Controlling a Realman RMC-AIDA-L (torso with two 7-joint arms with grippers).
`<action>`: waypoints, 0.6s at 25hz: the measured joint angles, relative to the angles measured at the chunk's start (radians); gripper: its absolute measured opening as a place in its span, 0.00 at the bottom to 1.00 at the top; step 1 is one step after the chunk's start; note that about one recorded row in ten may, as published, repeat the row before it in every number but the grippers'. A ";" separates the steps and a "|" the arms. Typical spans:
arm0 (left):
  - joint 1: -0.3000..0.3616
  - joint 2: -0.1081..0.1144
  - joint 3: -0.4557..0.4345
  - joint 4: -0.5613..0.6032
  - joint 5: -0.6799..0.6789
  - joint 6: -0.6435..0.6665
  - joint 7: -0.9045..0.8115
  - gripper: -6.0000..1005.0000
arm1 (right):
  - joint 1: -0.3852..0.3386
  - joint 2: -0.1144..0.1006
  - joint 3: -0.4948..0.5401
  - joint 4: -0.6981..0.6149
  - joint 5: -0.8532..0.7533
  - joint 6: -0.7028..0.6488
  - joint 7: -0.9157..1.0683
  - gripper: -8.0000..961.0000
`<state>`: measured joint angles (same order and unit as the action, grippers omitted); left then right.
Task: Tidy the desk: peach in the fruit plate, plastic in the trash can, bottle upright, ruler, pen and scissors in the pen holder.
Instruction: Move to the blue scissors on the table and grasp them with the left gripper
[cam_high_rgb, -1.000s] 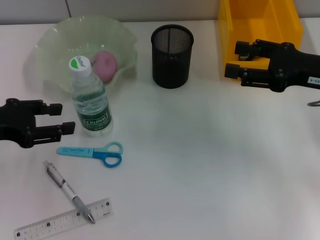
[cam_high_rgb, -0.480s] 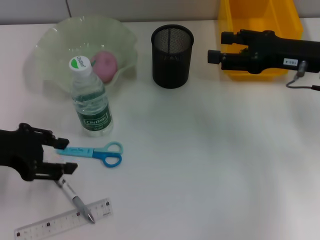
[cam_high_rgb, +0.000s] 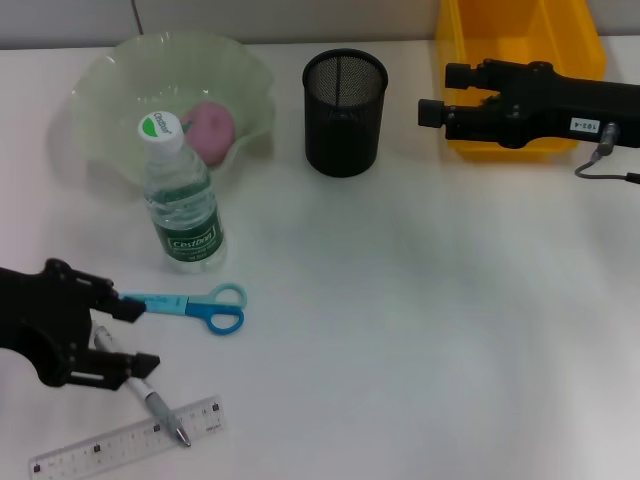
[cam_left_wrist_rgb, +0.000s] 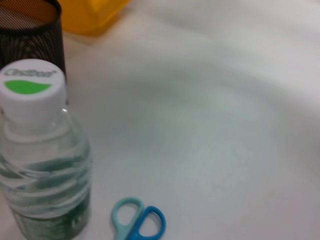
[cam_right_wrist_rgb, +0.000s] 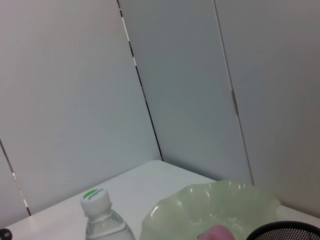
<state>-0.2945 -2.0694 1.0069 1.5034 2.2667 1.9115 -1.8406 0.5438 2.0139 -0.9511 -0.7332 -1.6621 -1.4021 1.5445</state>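
- At the near left of the white desk, the left gripper (cam_high_rgb: 128, 335) hangs low with its black jaws spread wide, straddling the upper end of the pen (cam_high_rgb: 143, 385); one fingertip sits by the sheathed tip of the scissors (cam_high_rgb: 185, 304).
- The pen is slim, silver and white with a dark tip, lying on a slant with its lower end across the clear plastic ruler (cam_high_rgb: 125, 438), which has printed marks along its length.
- The scissors lie flat, with pale blue and darker blue loop handles and a light blue blade cover.
- The bottle (cam_high_rgb: 182, 200) stands upright just behind the scissors: clear ribbed plastic, green label, white cap with a green patch.
- The peach (cam_high_rgb: 211, 130), pink and rounded, rests in the fruit plate (cam_high_rgb: 120, 80), a translucent pale green bowl with a wavy rim.
- The pen holder (cam_high_rgb: 343, 112) is a black mesh cylinder, open at the top.
- The right gripper (cam_high_rgb: 432, 108) hovers in front of the yellow trash can (cam_high_rgb: 515, 35), a smooth plastic bin; its jaws are wide apart.
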 joint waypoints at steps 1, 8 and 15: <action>0.007 0.000 0.024 0.018 0.000 0.002 -0.024 0.61 | 0.000 0.000 0.000 0.000 0.000 -0.001 0.000 0.82; 0.051 -0.003 0.178 0.086 -0.023 0.000 -0.140 0.61 | -0.010 0.000 0.003 -0.001 0.001 -0.025 0.000 0.82; 0.077 -0.004 0.333 0.112 -0.034 -0.100 -0.240 0.61 | -0.026 -0.003 0.003 -0.005 0.001 -0.039 -0.010 0.82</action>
<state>-0.2175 -2.0736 1.3396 1.6155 2.2322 1.8118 -2.0807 0.5175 2.0113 -0.9479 -0.7378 -1.6612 -1.4407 1.5349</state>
